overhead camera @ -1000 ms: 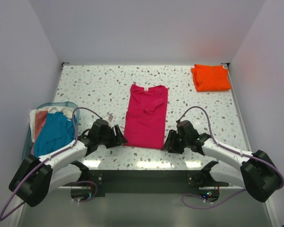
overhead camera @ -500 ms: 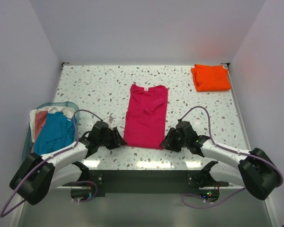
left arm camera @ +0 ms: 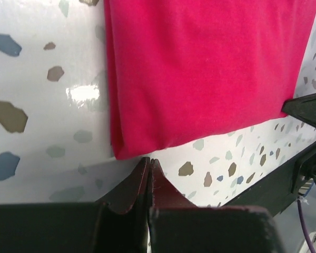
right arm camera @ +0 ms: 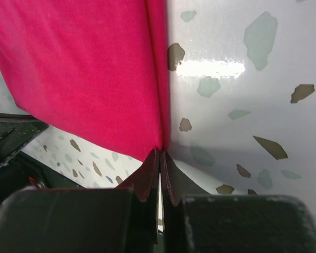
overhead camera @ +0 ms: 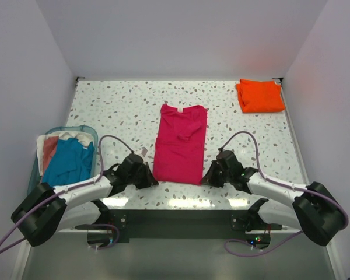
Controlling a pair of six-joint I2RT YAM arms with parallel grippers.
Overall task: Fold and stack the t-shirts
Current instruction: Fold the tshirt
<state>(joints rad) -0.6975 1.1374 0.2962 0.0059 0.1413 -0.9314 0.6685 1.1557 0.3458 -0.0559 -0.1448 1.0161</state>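
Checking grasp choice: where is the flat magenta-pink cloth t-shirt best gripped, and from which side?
Pinch the two near hem corners of the magenta-pink cloth t-shirt, coming in low from the near side. It lies flat as a long strip with the collar far, so the layered hem edge faces that way.

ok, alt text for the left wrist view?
The left pincer is shut, its tips meeting at the hem of a folded magenta t-shirt; whether cloth is pinched is unclear. The shirt lies on a glossy, speckled terrazzo table.
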